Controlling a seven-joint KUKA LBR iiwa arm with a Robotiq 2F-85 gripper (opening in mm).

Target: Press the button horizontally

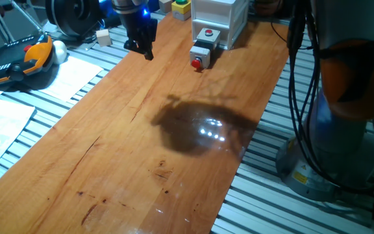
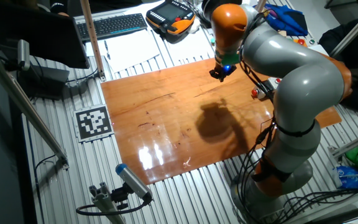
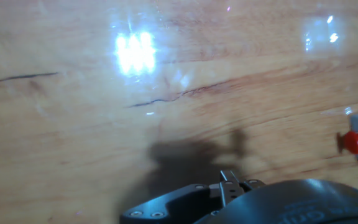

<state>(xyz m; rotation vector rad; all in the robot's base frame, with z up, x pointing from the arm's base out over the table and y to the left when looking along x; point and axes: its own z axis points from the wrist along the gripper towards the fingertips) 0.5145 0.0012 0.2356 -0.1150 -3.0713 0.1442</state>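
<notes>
The button [image 1: 197,63] is a small red cap that faces sideways out of a small light-grey housing [image 1: 201,53] at the far end of the wooden board. My gripper [image 1: 145,52] hovers well above the board, to the left of the button and apart from it. In the hand view the button [image 3: 353,142] sits at the right edge, and my fingertips [image 3: 230,181] meet at the bottom middle with no gap and nothing between them. In the other fixed view my gripper [image 2: 219,75] is left of the button [image 2: 254,93].
An upward-facing red button on a bigger grey housing [image 1: 208,36] stands right behind the small one, in front of a white drawer box [image 1: 219,16]. A green-capped yellow box [image 1: 181,8] is at the back. A teach pendant [image 1: 18,60] and papers lie left of the board [image 1: 174,149].
</notes>
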